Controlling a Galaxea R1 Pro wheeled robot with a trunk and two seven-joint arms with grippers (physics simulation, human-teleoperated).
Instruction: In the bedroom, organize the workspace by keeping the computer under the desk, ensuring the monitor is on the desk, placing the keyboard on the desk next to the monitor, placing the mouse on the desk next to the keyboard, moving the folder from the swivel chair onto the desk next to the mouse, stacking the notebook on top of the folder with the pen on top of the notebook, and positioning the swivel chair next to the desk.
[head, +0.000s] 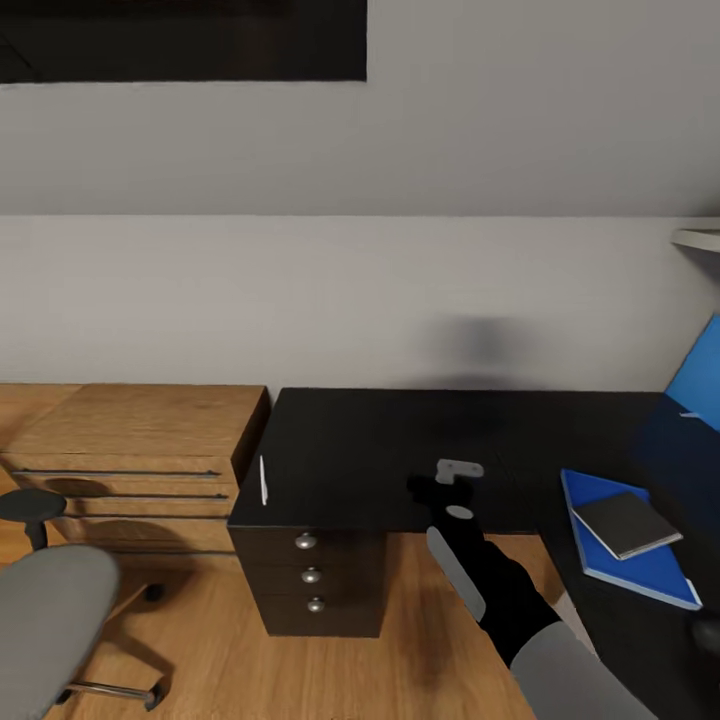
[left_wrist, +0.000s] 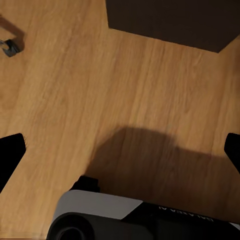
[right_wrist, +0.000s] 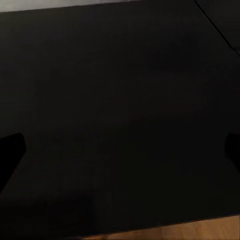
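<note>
The black desk (head: 360, 440) stands against the wall on a three-drawer pedestal (head: 312, 585). A thin whitish pen (head: 263, 480) lies near the desk's left edge. On the right wing of the desk lies the blue folder (head: 645, 572) with the grey notebook (head: 627, 523) on top. My right gripper (head: 440, 482) hovers over the desk's front middle, between pen and folder; its fingers stand wide apart in the right wrist view over bare desktop (right_wrist: 120, 100), holding nothing. The grey swivel chair (head: 45, 625) is at the lower left. My left gripper (left_wrist: 120, 155) hangs open above the wood floor.
A light wooden dresser (head: 130, 440) adjoins the desk's left end. A blue wall panel (head: 700, 385) leans at the far right under a white shelf (head: 700, 238). A chair castor (left_wrist: 10, 47) and the pedestal's dark corner (left_wrist: 170, 22) appear in the left wrist view, above my own base (left_wrist: 100, 220).
</note>
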